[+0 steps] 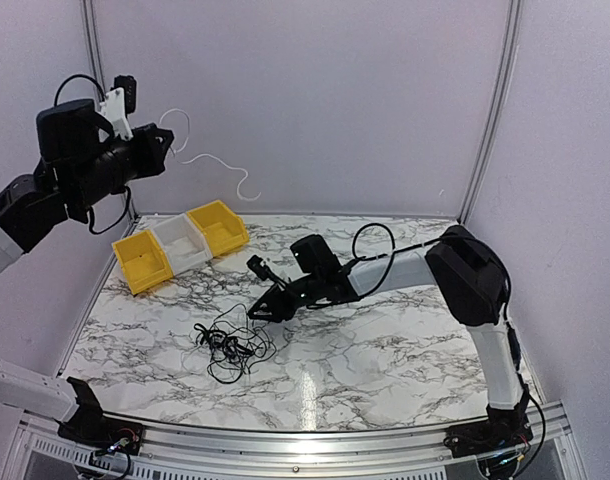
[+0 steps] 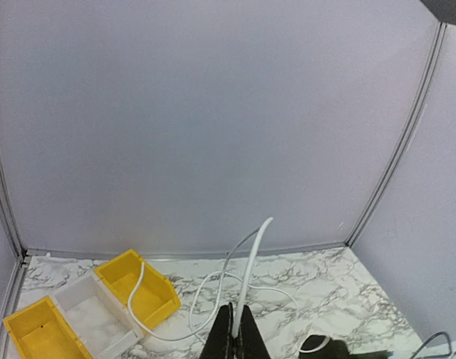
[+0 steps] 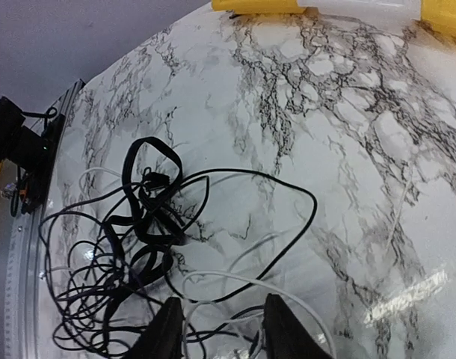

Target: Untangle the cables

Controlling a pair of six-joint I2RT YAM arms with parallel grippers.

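White marble table (image 1: 385, 350). Yellow-white-yellow plastic bin row (image 1: 180, 245) at 10 o'clock. Tangle of thin black cables (image 1: 230, 345) on table, approx 7 o'clock. Right gripper (image 1: 260, 310) at tangle's 1 o'clock, jaws apart w/ strands between, none clamped. Left gripper (image 2: 235, 333) up high, pinched tight on white cable (image 2: 254, 258).

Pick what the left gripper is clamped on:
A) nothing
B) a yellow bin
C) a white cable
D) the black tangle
C: the left gripper is shut on a white cable held up in the air, while the black tangle lies on the table.
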